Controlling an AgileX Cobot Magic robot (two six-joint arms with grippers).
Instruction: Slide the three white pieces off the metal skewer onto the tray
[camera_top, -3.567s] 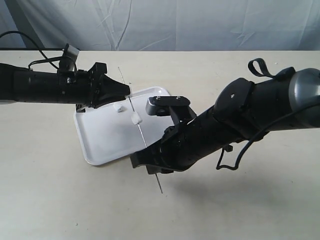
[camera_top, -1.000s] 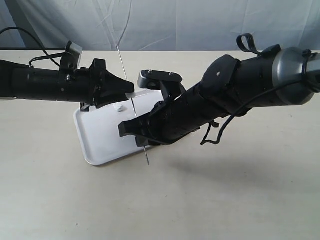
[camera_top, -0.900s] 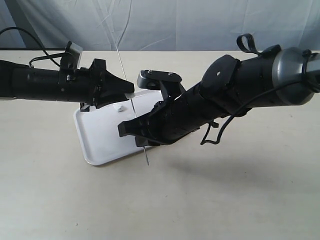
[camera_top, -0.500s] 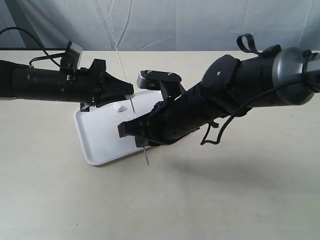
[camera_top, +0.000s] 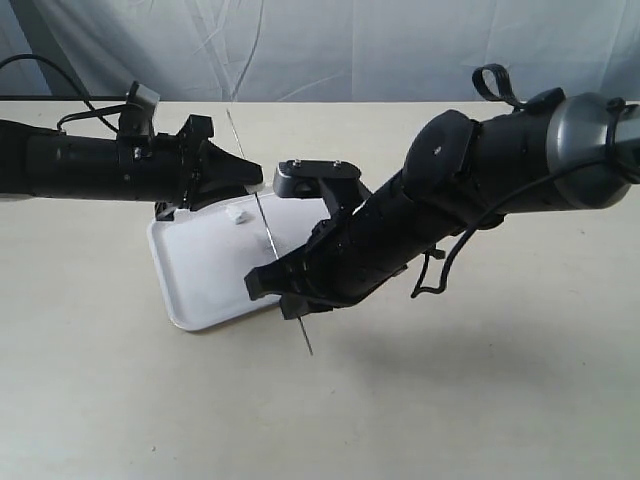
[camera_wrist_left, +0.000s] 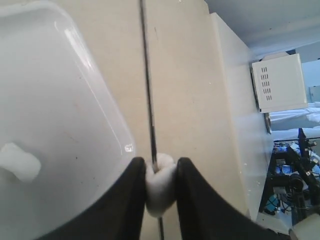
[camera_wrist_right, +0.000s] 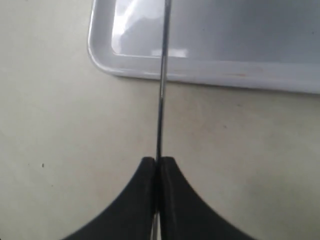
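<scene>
While both arms lean in, table (camera_top: 480, 400): beige, backed by draped pale cloth (camera_top: 400, 50).
Left arm: stretched level, left tool (camera_wrist_left: 160, 167) pinching a white piece (camera_wrist_left: 159, 192) threaded on the metal skewer (camera_top: 263, 215).
Right arm: angled down across the tray (camera_top: 200, 285), right tool (camera_wrist_right: 157, 164) clenched on the skewer's lower stretch.
Tray: one loose piece (camera_top: 238, 215) lying inside.

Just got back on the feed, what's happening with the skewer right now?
The right pincer is shut on the metal skewer and holds it across the tray. The left pincer is pinching one white piece threaded on the skewer, near the tray's rim. A second white piece lies loose on the tray. No third piece is visible in any view.
</scene>
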